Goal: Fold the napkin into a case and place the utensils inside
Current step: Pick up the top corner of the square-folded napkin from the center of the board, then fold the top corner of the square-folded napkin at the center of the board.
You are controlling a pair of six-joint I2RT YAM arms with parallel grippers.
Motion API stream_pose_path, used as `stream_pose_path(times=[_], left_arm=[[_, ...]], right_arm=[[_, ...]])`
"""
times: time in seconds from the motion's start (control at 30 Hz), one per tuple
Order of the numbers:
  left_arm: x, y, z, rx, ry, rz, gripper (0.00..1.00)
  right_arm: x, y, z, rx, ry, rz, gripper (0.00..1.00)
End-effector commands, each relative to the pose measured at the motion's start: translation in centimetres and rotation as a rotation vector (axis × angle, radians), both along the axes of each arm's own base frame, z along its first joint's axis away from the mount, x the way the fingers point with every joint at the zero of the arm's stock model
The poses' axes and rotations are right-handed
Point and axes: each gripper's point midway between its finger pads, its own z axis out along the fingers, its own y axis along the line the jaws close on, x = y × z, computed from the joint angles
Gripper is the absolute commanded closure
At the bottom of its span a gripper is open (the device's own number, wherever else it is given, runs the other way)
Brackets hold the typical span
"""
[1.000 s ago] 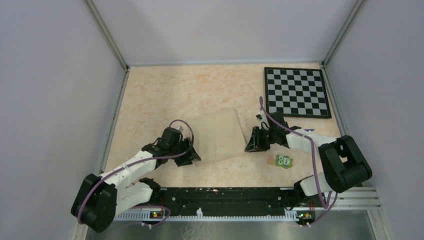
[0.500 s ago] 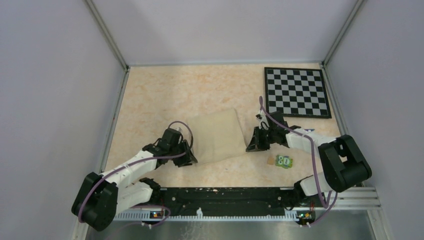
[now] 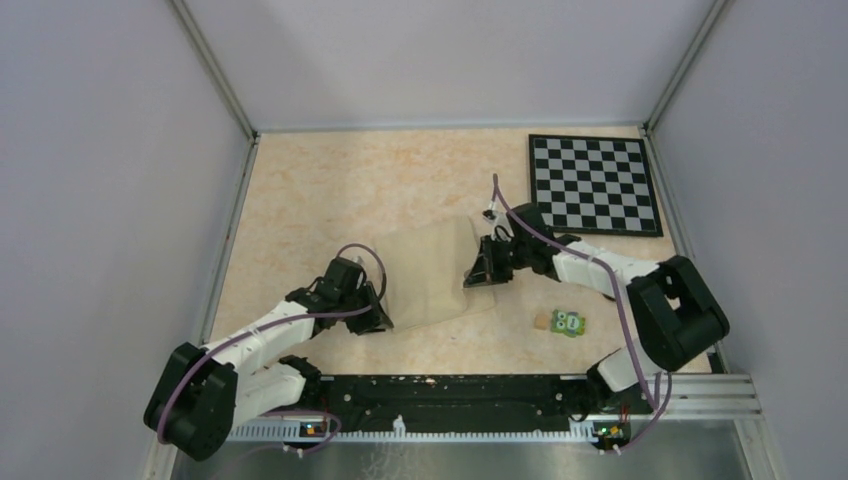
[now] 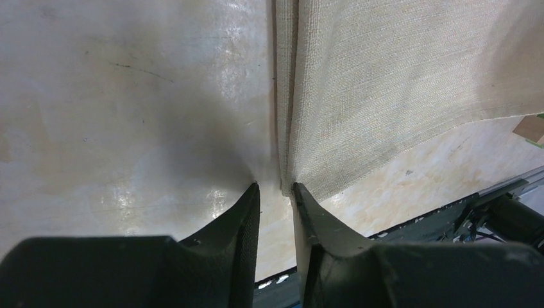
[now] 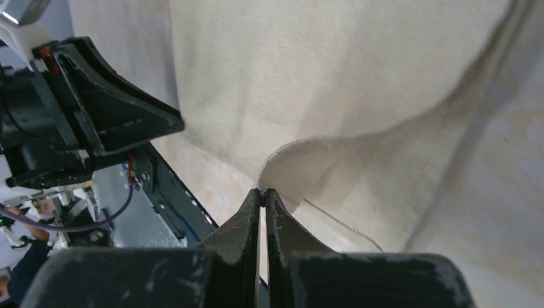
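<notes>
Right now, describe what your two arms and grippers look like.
The left arm and right arm are white links with bulky black joints, a purple cable looping along each. The left gripper and right gripper have matte black fingers tapering to points.

A chessboard [image 3: 594, 184] lies beyond a green block [image 3: 569, 323]

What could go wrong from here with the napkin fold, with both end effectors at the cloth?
1. The right end effector is shut on only the lifted corner tip of the napkin. Such a thin bite could slip out as the corner is carried over.
2. The left end effector has its jaws slightly apart, with the cloth edge only at the fingertips. Closing may miss or bunch that edge, and then the napkin would probably slide rather than fold.
</notes>
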Motion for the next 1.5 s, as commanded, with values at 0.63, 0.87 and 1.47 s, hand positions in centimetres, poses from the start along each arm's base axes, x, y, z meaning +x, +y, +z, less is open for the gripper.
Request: stream_pose_path(times=[0.63,0.87,1.47], left_arm=[[-2.6,1.6,-2.9,0.046,0.066,0.007,0.76],[-2.7,1.8,-2.8,0.057,0.066,0.011,0.79],[-2.8,1.9,-2.9,0.053,0.064,0.018,0.83]], right_arm=[[11.1,19.1,1.1,0.359,-0.046,0.083,1.00],[12.6,20.2,0.0,0.345,-0.051,0.080,1.00],[14.3,21.3,-1.4,0.323,-0.054,0.083,1.00]])
